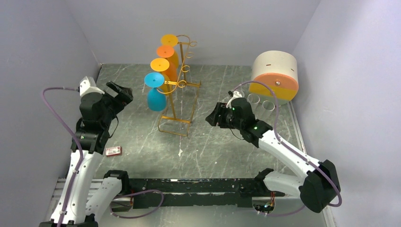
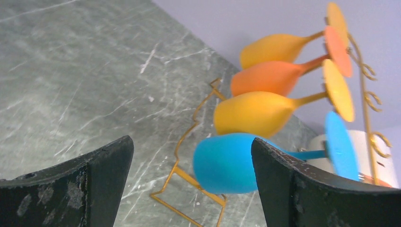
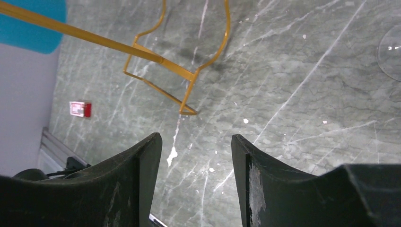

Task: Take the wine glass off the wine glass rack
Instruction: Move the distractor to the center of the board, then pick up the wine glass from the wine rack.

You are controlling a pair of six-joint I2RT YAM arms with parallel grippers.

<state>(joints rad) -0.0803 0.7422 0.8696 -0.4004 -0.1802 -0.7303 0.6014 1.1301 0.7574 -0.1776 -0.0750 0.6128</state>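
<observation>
The blue glass (image 1: pixel 156 98) hangs upside down at the near end of the rack (image 1: pixel 182 83), with three orange and yellow glasses (image 1: pixel 160 65) behind it. Left of the rack, the left gripper (image 1: pixel 126 94) gapes empty; to the rack's right, the right gripper (image 1: pixel 211 117) does likewise.

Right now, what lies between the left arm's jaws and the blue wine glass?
Nothing: only bare grey marble tabletop separates the open left jaws from the blue wine glass, as the top external view shows.

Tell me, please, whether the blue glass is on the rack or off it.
On. The blue glass hangs bowl-down from the rack, its foot up at the top bar.
</observation>
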